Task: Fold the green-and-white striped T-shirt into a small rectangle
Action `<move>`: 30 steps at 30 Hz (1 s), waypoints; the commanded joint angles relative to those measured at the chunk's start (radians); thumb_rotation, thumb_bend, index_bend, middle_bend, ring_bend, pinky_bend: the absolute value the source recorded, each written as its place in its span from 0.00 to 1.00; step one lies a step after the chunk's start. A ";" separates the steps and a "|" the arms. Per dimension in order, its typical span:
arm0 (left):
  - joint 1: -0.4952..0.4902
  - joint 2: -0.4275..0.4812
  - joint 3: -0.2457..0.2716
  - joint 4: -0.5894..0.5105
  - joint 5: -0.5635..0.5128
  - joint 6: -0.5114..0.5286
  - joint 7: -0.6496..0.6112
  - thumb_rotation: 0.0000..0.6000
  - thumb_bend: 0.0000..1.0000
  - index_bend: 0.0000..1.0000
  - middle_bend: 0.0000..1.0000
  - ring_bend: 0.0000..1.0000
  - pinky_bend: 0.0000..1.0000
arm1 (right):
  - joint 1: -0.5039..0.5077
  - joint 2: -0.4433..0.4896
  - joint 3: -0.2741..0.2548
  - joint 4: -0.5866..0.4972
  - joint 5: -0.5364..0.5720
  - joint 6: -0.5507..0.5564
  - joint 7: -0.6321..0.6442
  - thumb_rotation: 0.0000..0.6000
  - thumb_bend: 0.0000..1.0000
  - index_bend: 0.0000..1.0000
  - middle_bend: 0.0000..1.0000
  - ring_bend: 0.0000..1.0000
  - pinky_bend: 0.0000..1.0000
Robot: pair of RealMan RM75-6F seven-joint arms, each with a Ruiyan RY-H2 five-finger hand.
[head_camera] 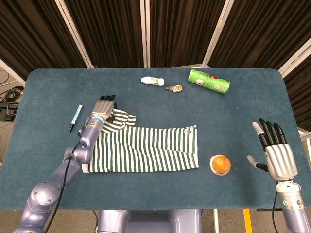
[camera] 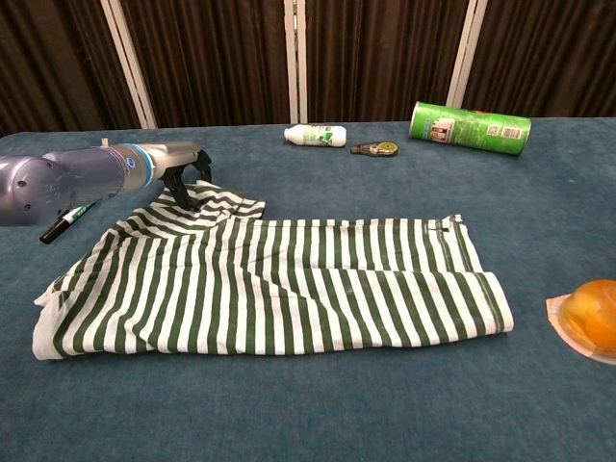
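Lying flat on the blue felt-covered table [head_camera: 43, 92], the green-and-white striped T-shirt [head_camera: 146, 150] is folded into a long band near the table centre. The left hand [head_camera: 103, 108] rests on the shirt's far-left sleeve corner, fingers pointing away from the robot; whether it pinches the cloth cannot be told. The right hand [head_camera: 273, 150] hovers well right of the shirt, fingers spread, holding nothing. An orange fruit in a clear cup [head_camera: 221, 164] sits just right of the shirt. Beyond the shirt lie a white plastic bottle [head_camera: 152, 81], a small tape dispenser [head_camera: 174, 88] and a green cylindrical can [head_camera: 208, 80]. A green marker pen [head_camera: 75, 118] lies left of the shirt.
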 commanded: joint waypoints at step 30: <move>0.045 0.086 0.003 -0.162 -0.044 0.054 0.076 1.00 0.53 0.82 0.00 0.00 0.00 | -0.004 0.007 -0.001 -0.010 -0.012 0.012 0.005 1.00 0.01 0.11 0.00 0.00 0.00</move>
